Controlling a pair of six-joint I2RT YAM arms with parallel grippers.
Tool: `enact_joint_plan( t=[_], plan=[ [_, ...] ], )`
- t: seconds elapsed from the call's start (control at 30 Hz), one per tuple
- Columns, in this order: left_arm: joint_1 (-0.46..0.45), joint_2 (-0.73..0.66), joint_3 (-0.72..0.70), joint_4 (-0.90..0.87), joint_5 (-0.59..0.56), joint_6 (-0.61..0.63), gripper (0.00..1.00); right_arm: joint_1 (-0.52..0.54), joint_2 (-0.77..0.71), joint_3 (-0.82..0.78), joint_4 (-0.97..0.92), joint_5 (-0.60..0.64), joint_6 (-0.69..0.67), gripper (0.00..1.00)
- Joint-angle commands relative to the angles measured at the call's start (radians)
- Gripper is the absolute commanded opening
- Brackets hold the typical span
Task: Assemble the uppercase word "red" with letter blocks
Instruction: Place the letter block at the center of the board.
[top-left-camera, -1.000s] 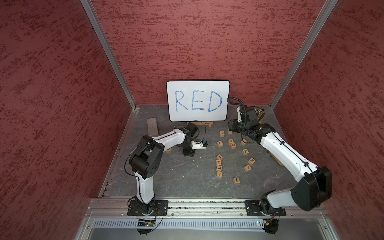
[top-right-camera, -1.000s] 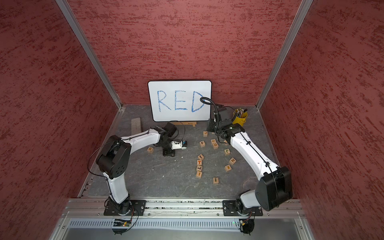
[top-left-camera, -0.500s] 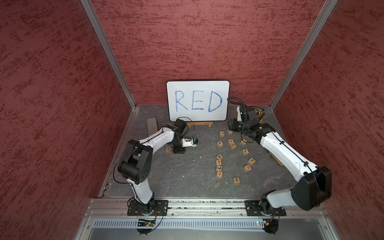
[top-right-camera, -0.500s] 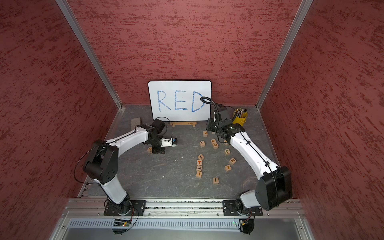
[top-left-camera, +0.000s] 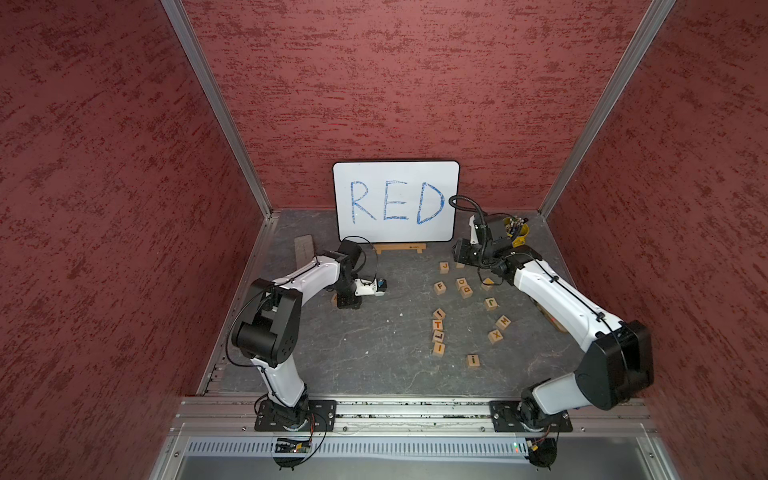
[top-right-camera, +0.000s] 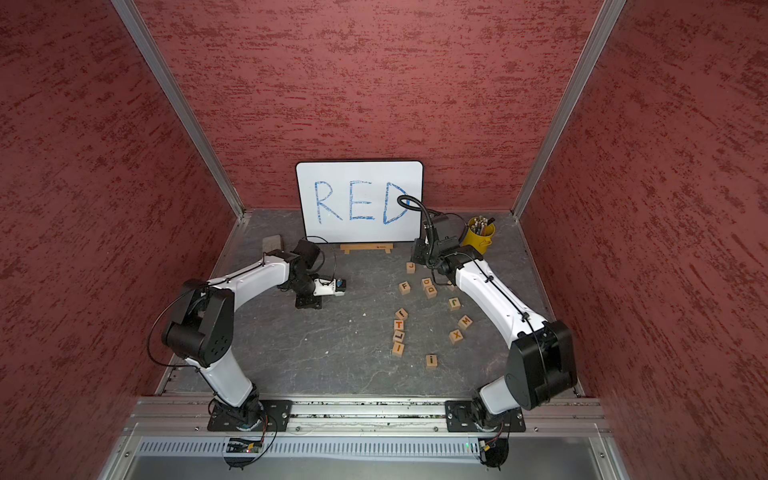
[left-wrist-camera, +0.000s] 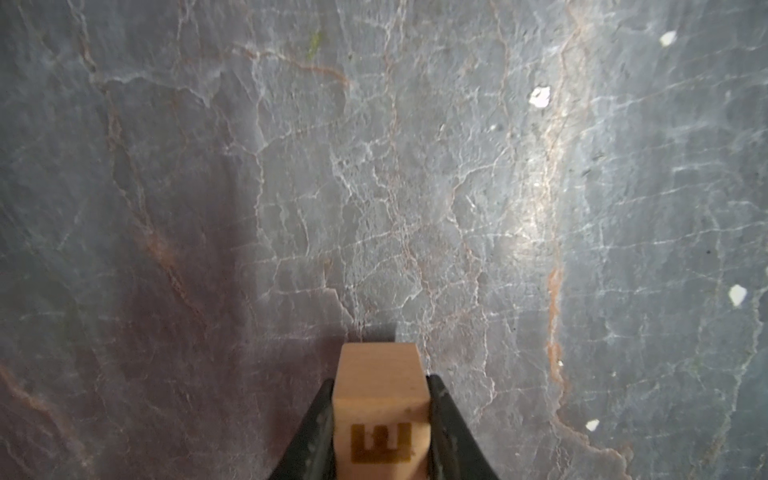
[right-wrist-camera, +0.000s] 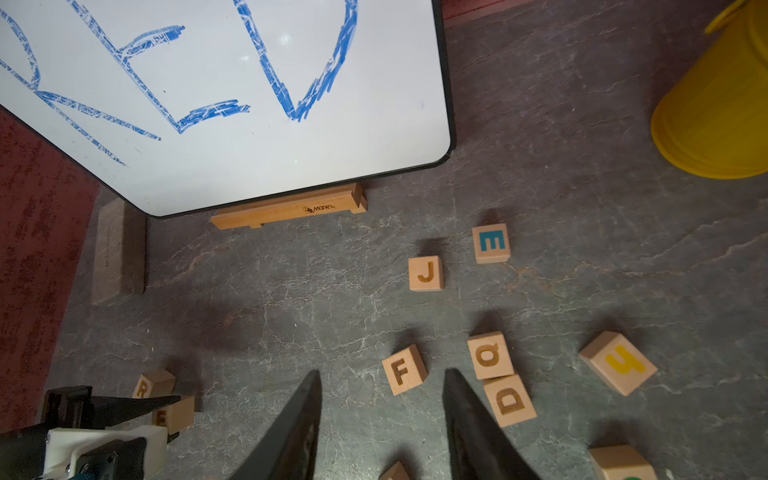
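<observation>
My left gripper (left-wrist-camera: 380, 380) is shut on the E block (left-wrist-camera: 380, 415), a light-wood cube held low over the grey table. In the right wrist view the E block (right-wrist-camera: 176, 413) sits right beside the R block (right-wrist-camera: 151, 384), at the table's left. The R block (top-left-camera: 335, 297) is mostly hidden by the left gripper (top-left-camera: 347, 302) in a top view. The D block (right-wrist-camera: 509, 401) lies among loose cubes on the right, seen too as the D block (top-left-camera: 466, 291) in a top view. My right gripper (right-wrist-camera: 380, 376) hangs open above the table, empty, with D just outside one finger.
The whiteboard (top-left-camera: 396, 201) on its wooden stand (top-left-camera: 399, 248) stands at the back, a yellow cup (top-right-camera: 480, 235) at the back right, a wooden slab (top-left-camera: 304, 249) at the back left. Loose cubes J (right-wrist-camera: 425, 273), F (right-wrist-camera: 404, 370), a blue-lettered E (right-wrist-camera: 490, 243) and several others lie right of centre.
The left arm has swung left and back with the E block, from nearer the middle to beside the R block. The right arm has moved only a little.
</observation>
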Motion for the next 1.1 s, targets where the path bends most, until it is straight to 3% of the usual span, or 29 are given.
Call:
enact_joint_plan(
  t=[0.0,0.3,0.67,0.8,1.07],
  plan=[
    [0.013,0.015,-0.013,0.030,0.025,0.023,0.24,-0.005,0.004,0.035,0.012,-0.002,0.017,0.49],
    [0.015,0.035,-0.048,0.097,0.014,0.045,0.25,-0.004,0.007,0.032,0.002,0.001,0.018,0.49],
    [0.018,0.028,-0.075,0.129,0.004,0.043,0.40,-0.004,0.017,0.029,0.002,-0.002,0.015,0.49],
    [0.017,0.028,-0.074,0.131,-0.004,0.043,0.48,-0.004,0.017,0.027,0.002,-0.005,0.014,0.49],
    [0.010,0.010,-0.021,0.119,0.005,0.007,0.73,-0.004,0.012,0.019,0.006,-0.003,0.014,0.50]
  ],
)
